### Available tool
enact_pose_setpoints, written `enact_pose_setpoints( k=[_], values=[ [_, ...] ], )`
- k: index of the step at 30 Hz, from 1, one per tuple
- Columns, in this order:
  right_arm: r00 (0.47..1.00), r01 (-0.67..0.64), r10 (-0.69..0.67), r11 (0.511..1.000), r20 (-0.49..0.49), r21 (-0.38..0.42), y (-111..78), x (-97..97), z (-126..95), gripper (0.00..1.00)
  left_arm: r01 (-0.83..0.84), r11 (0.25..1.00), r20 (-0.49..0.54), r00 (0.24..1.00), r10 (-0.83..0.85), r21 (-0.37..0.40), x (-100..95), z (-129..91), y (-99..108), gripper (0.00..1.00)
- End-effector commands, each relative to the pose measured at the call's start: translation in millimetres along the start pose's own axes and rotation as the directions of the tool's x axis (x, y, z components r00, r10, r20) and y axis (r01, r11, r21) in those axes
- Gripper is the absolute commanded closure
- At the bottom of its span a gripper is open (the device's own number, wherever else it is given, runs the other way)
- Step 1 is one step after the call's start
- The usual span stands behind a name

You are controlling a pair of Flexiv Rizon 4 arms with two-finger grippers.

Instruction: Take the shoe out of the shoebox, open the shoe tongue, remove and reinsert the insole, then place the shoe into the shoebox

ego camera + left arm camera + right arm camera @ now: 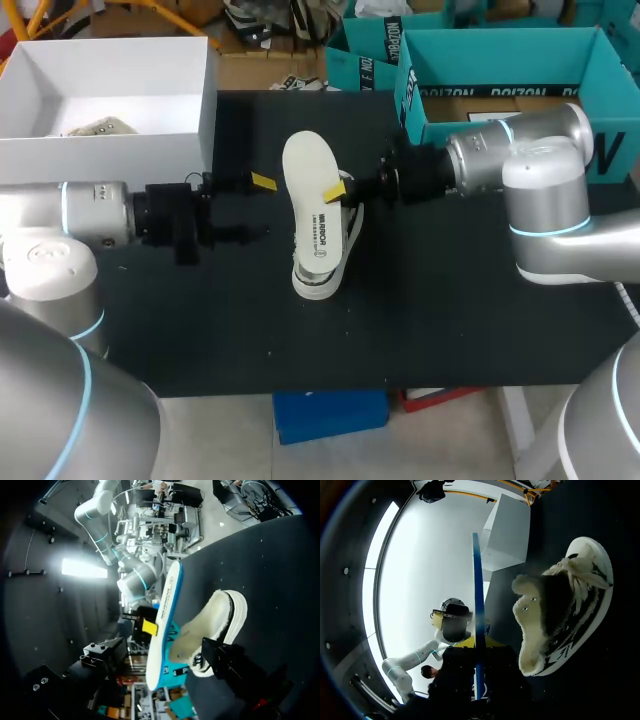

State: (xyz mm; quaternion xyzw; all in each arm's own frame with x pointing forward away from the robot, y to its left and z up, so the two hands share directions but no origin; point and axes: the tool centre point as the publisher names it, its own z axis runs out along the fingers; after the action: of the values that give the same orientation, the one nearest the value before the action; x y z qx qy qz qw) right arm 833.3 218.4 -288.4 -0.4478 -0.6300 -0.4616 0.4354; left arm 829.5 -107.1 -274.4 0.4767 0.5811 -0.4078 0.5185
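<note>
Your right gripper [340, 192] is clamped on the long white foam insole [308, 185], holding it over the cream fleece-lined shoe [346, 240] on the black table [450, 300]. Your left gripper [255, 208] gapes wide just beside them.

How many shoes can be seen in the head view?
2. One shoe lies on the table, by the insole; a second shoe sits in the white shoebox, whose wall may hide more.
</note>
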Motion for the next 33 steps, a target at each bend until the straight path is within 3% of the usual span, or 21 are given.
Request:
enact_pose_setpoints(
  k=[1, 5, 8, 9, 20, 25, 27, 31, 32, 33],
  values=[
    [1.0, 0.0, 0.0, 1.0, 0.001, -0.003, -0.2, -0.8, 1.7, 1.0, -0.01, 0.999, 0.019, 1.0, 0.011, -0.041, 0.8, 11.8, -0.3, 0.0],
    [1.0, 0.0, 0.0, 1.0, 0.001, -0.003, -0.2, -0.8, 1.7, 1.0, -0.02, 0.997, 0.038, 0.999, 0.023, -0.07, -0.2, 20.5, 3.1, 0.11],
    [1.0, 0.0, 0.0, 1.0, 0.001, -0.003, -0.2, -0.8, 1.7, 1.0, -0.023, 0.996, 0.049, 0.998, 0.027, -0.083, -0.4, 26.5, 5.8, 0.35],
    [1.0, 0.0, 0.0, 1.0, 0.001, -0.003, -0.2, -0.8, 1.7, 1.0, -0.027, 0.996, 0.051, 0.998, 0.031, -0.084, -0.9, 28.1, 6.4, 0.36],
    [1.0, 0.0, 0.0, 1.0, 0.001, -0.003, -0.2, -0.8, 1.7, 1.0, -0.046, 0.992, 0.06, 0.997, 0.053, -0.119, -2.6, 43.9, 17.2, 0.32],
    [1.0, 0.0, 0.0, 1.0, 0.001, -0.003, -0.2, -0.8, 1.7, 1.0, -0.059, 0.991, 0.061, 0.996, 0.067, -0.124, -4.7, 48.8, 20.4, 0.37],
    [1.0, 0.0, 0.0, 1.0, 0.001, -0.003, -0.2, -0.8, 1.7, 1.0, -0.062, 0.99, 0.061, 0.996, 0.07, -0.124, -4.8, 50.3, 21.2, 0.49],
    [1.0, 0.0, 0.0, 1.0, 0.001, -0.003, -0.2, -0.8, 1.7, 1.0, -0.066, 0.99, 0.06, 0.995, 0.074, -0.127, -3.5, 52.1, 23.5, 0.61],
    [1.0, 0.0, 0.0, 1.0, 0.001, -0.003, -0.2, -0.8, 1.7, 1.0, -0.066, 0.989, 0.057, 0.996, 0.074, -0.129, -3.0, 52.3, 23.6, 0.71],
    [1.0, 0.0, 0.0, 1.0, 0.001, -0.003, -0.2, -0.8, 1.7, 1.0, -0.067, 0.989, 0.055, 0.996, 0.075, -0.129, -2.3, 52.5, 23.6, 0.93]
  ],
)
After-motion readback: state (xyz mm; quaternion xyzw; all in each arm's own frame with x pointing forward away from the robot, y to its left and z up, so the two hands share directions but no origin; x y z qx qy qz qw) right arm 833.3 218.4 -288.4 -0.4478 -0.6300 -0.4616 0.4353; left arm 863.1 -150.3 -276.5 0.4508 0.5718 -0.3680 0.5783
